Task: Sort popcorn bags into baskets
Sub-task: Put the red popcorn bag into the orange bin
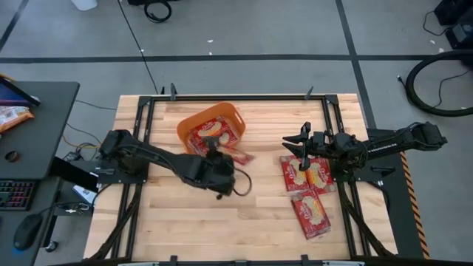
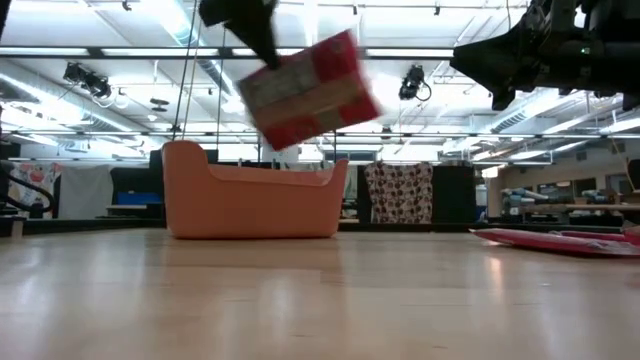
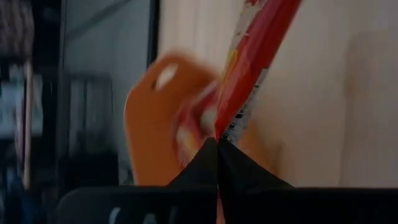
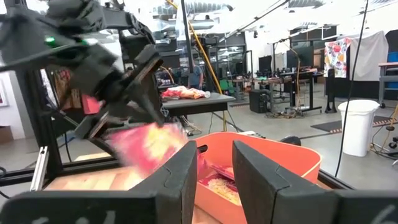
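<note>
My left gripper (image 1: 224,154) is shut on a red popcorn packet (image 2: 310,90), held in the air by the orange basket's (image 1: 211,125) near right corner; the packet also shows in the high view (image 1: 241,157). The basket holds some red packets (image 1: 207,133). More red packets (image 1: 307,174) (image 1: 312,214) lie flat on the table at the right. My right gripper (image 1: 297,145) is open and empty above the table, just beyond those packets, its fingers (image 4: 186,171) pointing toward the basket (image 4: 273,155). My left gripper pinches the packet's one end (image 3: 225,127) between its two shut fingers. In the low view the fingers (image 2: 258,45) come at it from above, at its upper left end. The packet hangs tilted below them, lifted clear of the table, higher than the basket's rim (image 2: 250,165).
Black frame rails (image 1: 236,97) run around the wooden table top. Bare wood (image 1: 222,222) lies in front of the basket and the left arm. A side desk (image 1: 29,133) with an orange-and-white snack bag (image 1: 11,117), a keyboard and a mouse stands at the left.
</note>
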`<state>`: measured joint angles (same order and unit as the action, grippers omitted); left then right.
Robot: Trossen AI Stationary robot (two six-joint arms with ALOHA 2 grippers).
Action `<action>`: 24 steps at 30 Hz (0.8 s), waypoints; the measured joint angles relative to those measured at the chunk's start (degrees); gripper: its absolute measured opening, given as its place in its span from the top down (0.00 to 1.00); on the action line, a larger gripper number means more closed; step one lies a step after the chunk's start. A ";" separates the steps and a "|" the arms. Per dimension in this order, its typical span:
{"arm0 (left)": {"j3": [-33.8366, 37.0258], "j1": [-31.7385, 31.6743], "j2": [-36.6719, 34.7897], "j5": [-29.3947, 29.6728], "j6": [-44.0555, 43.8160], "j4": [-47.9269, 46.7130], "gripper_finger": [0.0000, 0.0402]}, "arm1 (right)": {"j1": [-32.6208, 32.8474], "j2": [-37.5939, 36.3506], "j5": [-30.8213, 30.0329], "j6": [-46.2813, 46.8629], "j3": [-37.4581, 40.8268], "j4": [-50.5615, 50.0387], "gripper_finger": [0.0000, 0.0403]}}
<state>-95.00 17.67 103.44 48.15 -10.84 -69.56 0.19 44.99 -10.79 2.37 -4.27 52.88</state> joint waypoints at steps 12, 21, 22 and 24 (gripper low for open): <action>6.91 -14.08 -0.94 -2.84 -13.52 -14.35 1.00 | 0.01 0.00 0.04 0.00 0.00 0.15 0.73; 17.14 -25.87 -0.84 -16.23 0.35 4.61 0.82 | 0.01 0.00 0.03 -0.01 0.00 0.14 0.73; 17.22 -26.18 -0.84 -16.82 0.90 4.94 0.79 | 0.01 0.00 0.02 -0.01 0.00 0.15 0.73; 17.10 -26.16 -0.99 -16.95 2.01 5.46 0.72 | -0.01 0.00 0.02 0.01 0.00 0.15 0.73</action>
<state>-77.90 -8.49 102.46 31.21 -8.83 -64.10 0.19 44.99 -10.76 2.38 -4.27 53.04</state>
